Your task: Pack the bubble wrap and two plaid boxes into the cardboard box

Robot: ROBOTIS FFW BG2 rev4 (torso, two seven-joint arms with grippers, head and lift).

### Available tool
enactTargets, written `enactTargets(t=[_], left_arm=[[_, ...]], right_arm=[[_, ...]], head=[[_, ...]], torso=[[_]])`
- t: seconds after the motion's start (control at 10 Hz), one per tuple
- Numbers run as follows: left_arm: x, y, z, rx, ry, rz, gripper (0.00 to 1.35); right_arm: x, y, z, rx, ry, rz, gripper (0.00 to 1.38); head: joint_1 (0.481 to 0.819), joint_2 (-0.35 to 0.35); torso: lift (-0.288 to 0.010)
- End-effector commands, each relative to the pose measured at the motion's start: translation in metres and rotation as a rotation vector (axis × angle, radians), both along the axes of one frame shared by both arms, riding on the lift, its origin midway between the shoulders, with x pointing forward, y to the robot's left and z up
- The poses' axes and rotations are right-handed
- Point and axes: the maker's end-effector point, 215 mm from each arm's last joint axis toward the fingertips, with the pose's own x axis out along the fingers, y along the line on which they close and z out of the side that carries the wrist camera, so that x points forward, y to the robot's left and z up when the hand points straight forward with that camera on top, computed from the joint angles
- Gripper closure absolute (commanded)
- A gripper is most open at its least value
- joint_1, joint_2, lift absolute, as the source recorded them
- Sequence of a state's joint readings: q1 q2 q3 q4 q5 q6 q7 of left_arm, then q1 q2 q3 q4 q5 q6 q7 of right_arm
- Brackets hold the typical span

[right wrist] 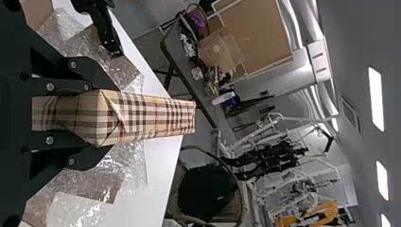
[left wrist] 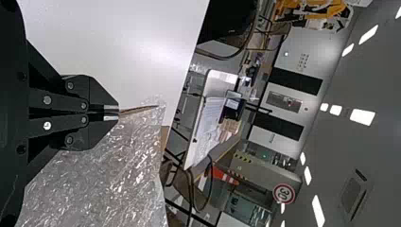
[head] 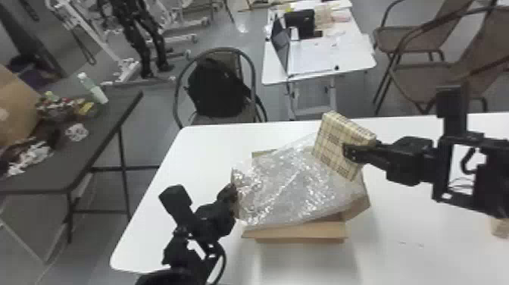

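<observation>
Where all is resting: on the white table, under the cardboard box.
Cardboard box: open, flaps outward.
Bubble wrap: spread across the cardboard box's top.
Plaid box: tilted, above the cardboard box's right far part.
My left gripper: closed at the cardboard box's left, pinching its flap.
My right gripper: above the cardboard box's right side, fingers apart by the plaid box's thickness, gripping it.
</observation>
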State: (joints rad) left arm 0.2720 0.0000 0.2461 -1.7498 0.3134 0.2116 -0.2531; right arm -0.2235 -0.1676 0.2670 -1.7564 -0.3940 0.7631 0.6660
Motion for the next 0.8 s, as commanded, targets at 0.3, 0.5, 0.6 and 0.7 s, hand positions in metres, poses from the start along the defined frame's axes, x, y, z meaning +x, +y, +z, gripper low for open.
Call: enactTargets(t=[0.3,0.5,0.6,0.7], left_arm=[[0.003,-0.007,-0.001,-0.007,0.001,-0.009,1.22],[0.002,-0.007,-0.003,-0.007,0.004,-0.009,1.22],[0.004,-0.009,-0.001,-0.006,-0.001,-0.014,1.22],[0.004,-0.008,0.0,-0.007,-0.007,-0.01,1.22]], right_arm=[[-0.021,0.06,-0.045,0.011,0.096,0.208,1.08],[-0.022,0.069,-0.068,0.017,0.116,0.235,0.72],[-0.024,0.075,-0.071,0.052,0.107,0.274,0.27],[-0.018,0.073,-0.056,0.071,0.066,0.269,0.05]], head=[[0.695,0.35],[0.695,0.35],[0.695,0.35],[0.695,0.35]], torso=[[-0.037],[-0.037],[-0.037],[-0.037]])
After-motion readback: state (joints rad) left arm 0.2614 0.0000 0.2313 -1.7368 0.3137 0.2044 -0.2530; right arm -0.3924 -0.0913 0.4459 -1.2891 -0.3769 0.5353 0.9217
